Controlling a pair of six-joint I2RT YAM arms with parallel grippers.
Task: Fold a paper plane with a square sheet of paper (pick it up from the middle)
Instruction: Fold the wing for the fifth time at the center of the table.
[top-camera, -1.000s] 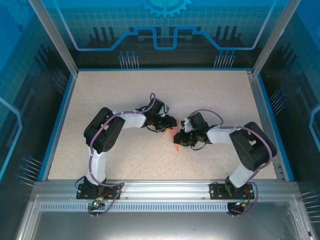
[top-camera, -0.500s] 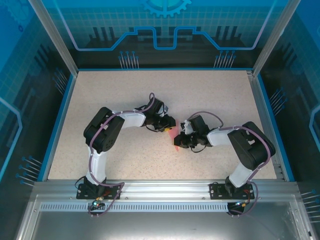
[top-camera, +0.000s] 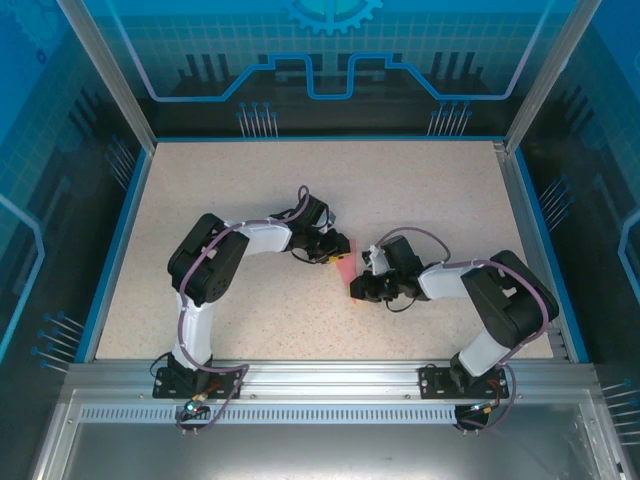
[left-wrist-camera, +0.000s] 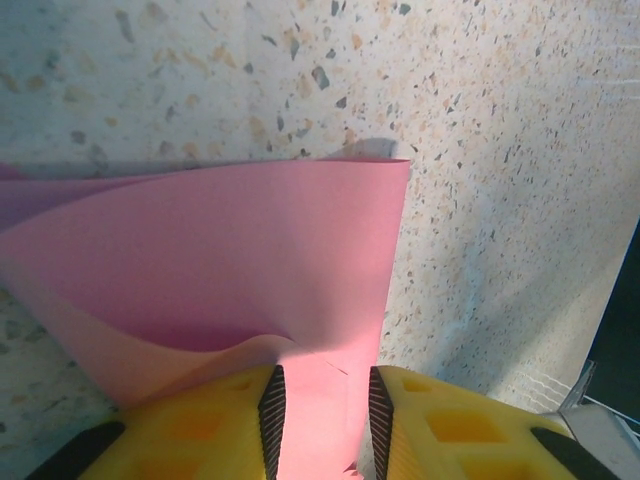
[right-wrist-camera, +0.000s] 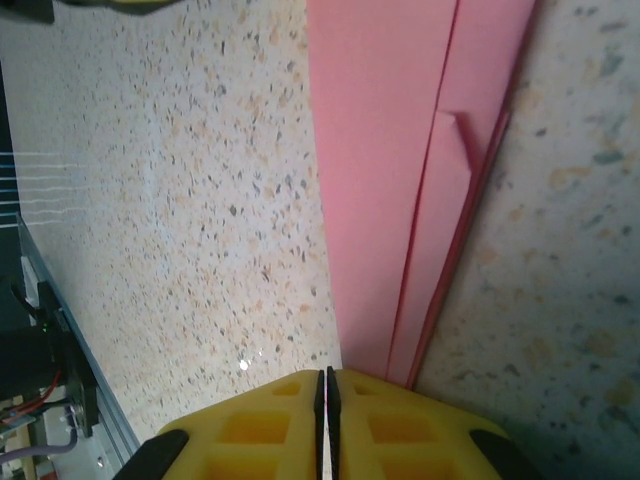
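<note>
Nearest the tabletop's near edge, the right gripper (right-wrist-camera: 325, 378) is clenched, its yellow fingers (right-wrist-camera: 250, 425) meeting in a hairline seam with nothing visible between them. Their tips sit at the near end of the pink-red paper sheet (right-wrist-camera: 380, 150). The sheet lies about mid-tabletop, already folded into a long narrow band with layered lengthwise creases and one small corner flap.

At its far end, the left gripper (left-wrist-camera: 322, 400) straddles a raised, curling edge. Its jaws stand partly apart with pink between the black pads, and I cannot tell whether they actually pinch it.

The step looks like setting a crease. It will likely go best if the right tips pin the band flat while the left draws its flap over squarely, edge to edge. Thin paper buckles easily, so a slow, low pull should serve.

Beyond lies bare speckled beige tabletop (top-camera: 420, 190), bounded by a blue rim, with translucent blue walls (top-camera: 330, 60) at the far edge.
</note>
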